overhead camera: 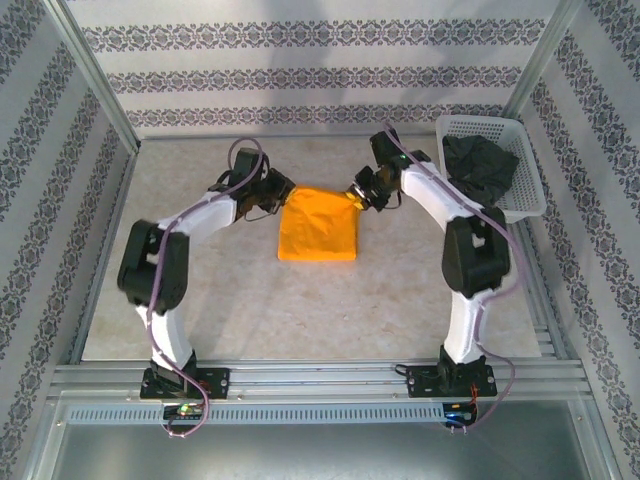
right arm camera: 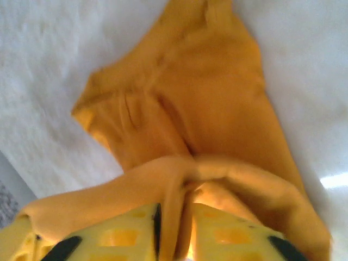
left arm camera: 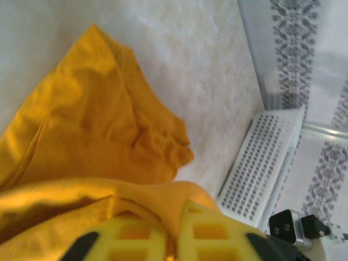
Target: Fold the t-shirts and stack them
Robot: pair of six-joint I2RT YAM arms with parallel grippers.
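The orange-yellow t-shirt (overhead camera: 318, 232) is pinched at its far corners by the left gripper (overhead camera: 282, 203) and right gripper (overhead camera: 359, 193), jaws narrow, seemingly clamping cloth.

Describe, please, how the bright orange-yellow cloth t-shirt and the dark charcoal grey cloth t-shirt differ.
The bright orange-yellow cloth t-shirt lies as a rough folded rectangle on the table; the dark charcoal grey cloth t-shirt sits crumpled in the white plastic lattice basket. The left gripper and right gripper pinch the orange-yellow one's far corners; neither touches the grey one. Both are plain soft cloth.
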